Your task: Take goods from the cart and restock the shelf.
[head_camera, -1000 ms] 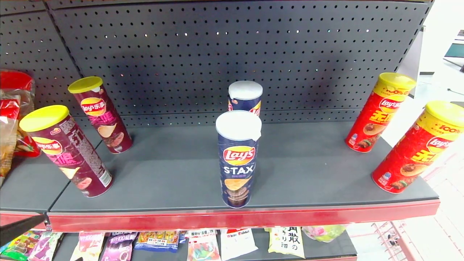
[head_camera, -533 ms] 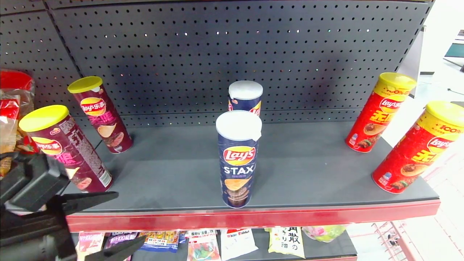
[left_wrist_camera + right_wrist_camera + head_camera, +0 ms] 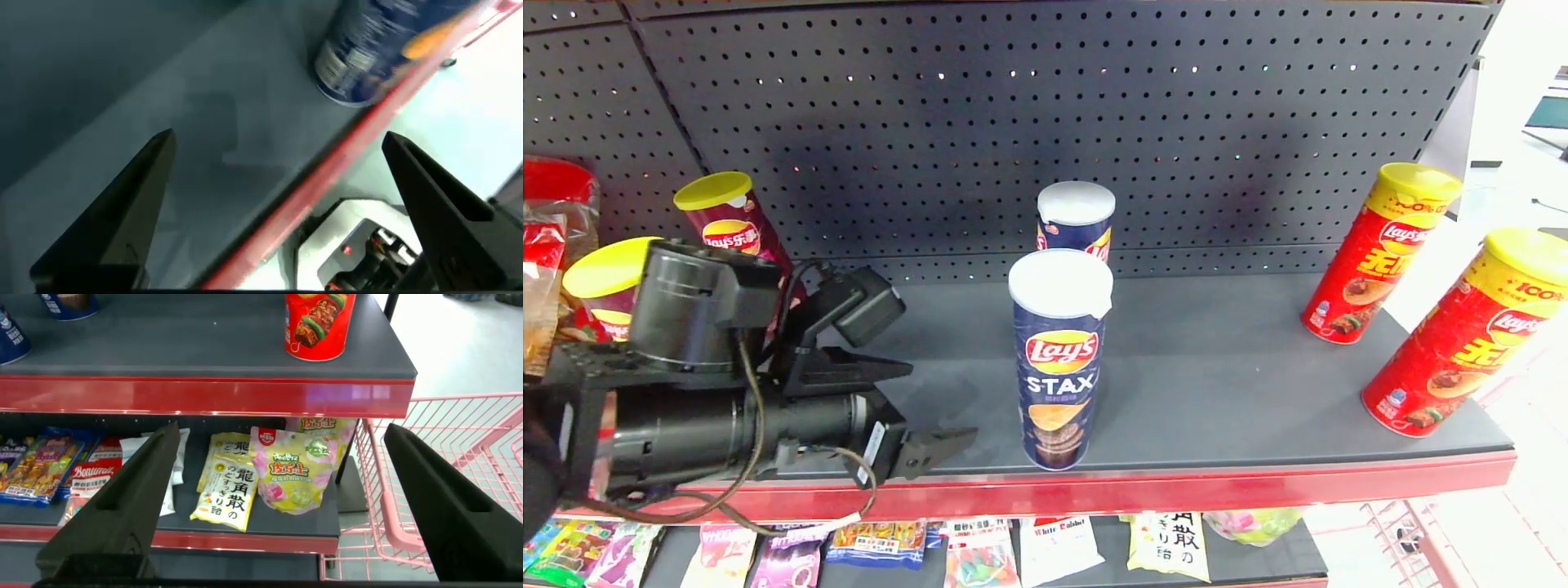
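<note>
A grey shelf board point(image 3: 1217, 384) with a red front lip carries pairs of chip cans. A dark blue can point(image 3: 1058, 359) stands at the front middle, with a second blue can point(image 3: 1076, 216) behind it. My left gripper point(image 3: 943, 402) hovers over the front lip, just left of the front blue can, open and empty. In the left wrist view the left gripper point(image 3: 278, 137) is spread wide, with the blue can point(image 3: 368, 49) ahead of it. My right gripper point(image 3: 282, 431) is open and empty below and in front of the shelf's right end.
Two maroon cans point(image 3: 731, 220) with yellow lids stand behind the left arm. Two red cans point(image 3: 1380, 249) stand at the shelf's right end, one of them the red can point(image 3: 319, 322) by the lip. Snack bags point(image 3: 298, 469) lie on the lower shelf. A pink cart point(image 3: 441, 482) stands at the right.
The left arm has come in from the lower left and moved right over the shelf's front lip, toward the front blue can, gripper open. The cans have not moved.
</note>
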